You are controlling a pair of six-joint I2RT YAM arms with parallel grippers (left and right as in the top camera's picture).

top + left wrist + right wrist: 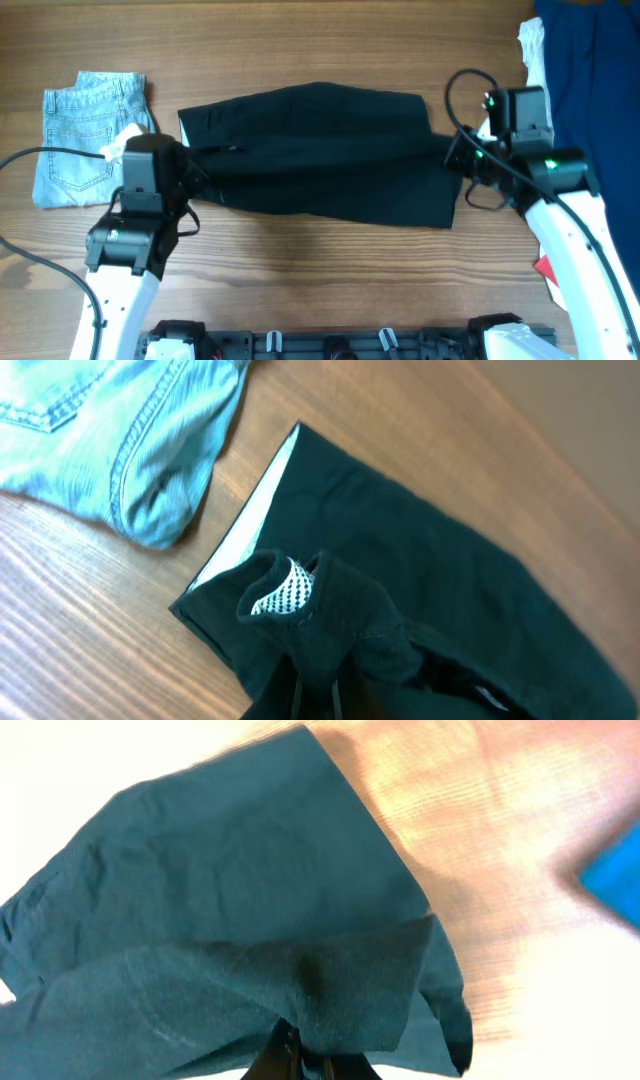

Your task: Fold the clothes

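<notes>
Black fabric shorts [320, 150], pinched by left gripper [196, 182] and right gripper [453, 158] (both clamped on cloth): carry both ends over evenly, taut.

Two arms stretched forward, wrists raised.
Left gripper [193, 172] and right gripper [456, 158] point toward each other, each pinched closed on an end of the black shorts [320, 150].

no readable text, labels or numbers
</notes>
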